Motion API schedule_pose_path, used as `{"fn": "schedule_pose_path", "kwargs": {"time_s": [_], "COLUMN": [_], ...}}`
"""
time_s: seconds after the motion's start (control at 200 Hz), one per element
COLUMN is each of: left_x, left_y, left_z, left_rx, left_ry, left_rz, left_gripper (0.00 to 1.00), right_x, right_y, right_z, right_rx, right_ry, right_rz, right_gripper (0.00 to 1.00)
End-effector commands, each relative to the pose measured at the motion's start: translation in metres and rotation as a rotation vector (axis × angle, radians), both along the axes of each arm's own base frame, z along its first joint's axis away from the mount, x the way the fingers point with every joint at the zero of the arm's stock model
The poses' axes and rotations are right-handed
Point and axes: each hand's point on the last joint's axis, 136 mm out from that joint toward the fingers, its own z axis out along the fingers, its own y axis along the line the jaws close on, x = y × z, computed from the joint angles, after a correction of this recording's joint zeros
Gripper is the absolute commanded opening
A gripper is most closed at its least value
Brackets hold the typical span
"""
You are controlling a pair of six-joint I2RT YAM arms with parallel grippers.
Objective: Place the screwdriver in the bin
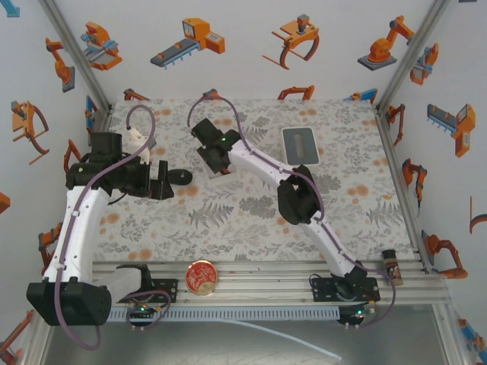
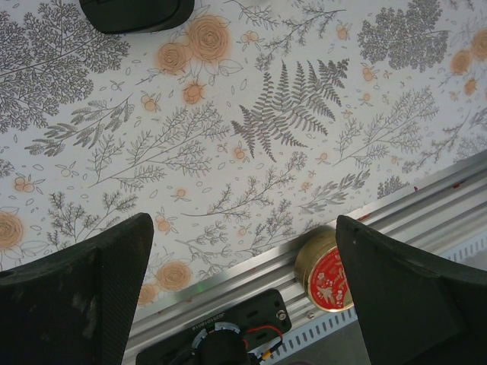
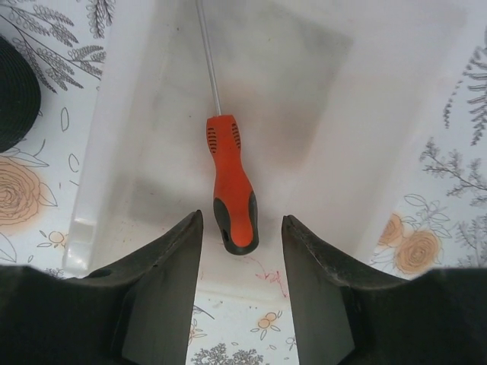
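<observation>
You are looking down on the flower-printed table [image 1: 251, 220], which is taking up the middle of the top external frame. The left arm [image 1: 76, 220] is rising along the left side and the right arm [image 1: 304, 205] is reaching from the lower right toward the upper centre.

The left gripper [image 1: 161, 182] is hovering at the centre left. In its wrist view you are seeing the left gripper [image 2: 243, 289] with its dark fingers [image 2: 84, 289] standing wide apart over bare cloth and holding nothing.

A grey box with a white rim [image 1: 300, 144] is lying in the upper right of the table, well apart from both grippers.

The bin [image 1: 222, 177] is sitting at the upper centre, under the right gripper [image 1: 215, 163]. In the right wrist view the bin [image 3: 99, 190] is spreading across the upper part of the frame.

A round red and gold tin [image 1: 202, 276] is resting on the rail at the bottom centre.

A black oval object [image 1: 181, 177] is lying just left of the bin.

The screwdriver [image 3: 232, 190] is lying inside the bin, shaft pointing to the top of the frame. Its handle end is lying between the fingers of the right gripper [image 3: 242, 219], which are spread apart, with a gap showing on either side of the handle.
</observation>
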Motion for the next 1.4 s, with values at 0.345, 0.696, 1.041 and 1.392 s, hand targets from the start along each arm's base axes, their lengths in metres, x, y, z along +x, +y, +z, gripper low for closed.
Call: {"fn": "schedule_pose_path", "kwargs": {"time_s": [0.345, 0.696, 1.041, 1.392], "left_x": [0.029, 0.043, 0.07, 0.094], "left_y": [0.05, 0.06, 0.07, 0.07], "left_z": [-0.013, -0.064, -0.09, -0.103], "left_rx": [0.144, 0.099, 0.093, 0.043], "left_ry": [-0.101, -0.19, -0.41, -0.6], "left_rz": [0.329, 0.446, 0.504, 0.513], "left_gripper": [0.97, 0.97, 0.97, 0.97], "right_x": [-0.039, -0.104, -0.15, -0.147], "right_y": [-0.051, -0.186, -0.353, -0.456], "right_z": [0.186, 0.164, 0.142, 0.073], "right_rx": [0.347, 0.411, 0.385, 0.244], "right_ry": [-0.223, -0.287, -0.658, -0.806], "right_rz": [-0.141, -0.377, -0.755, -0.904], "right_gripper": [0.65, 0.95, 0.99, 0.99]}}
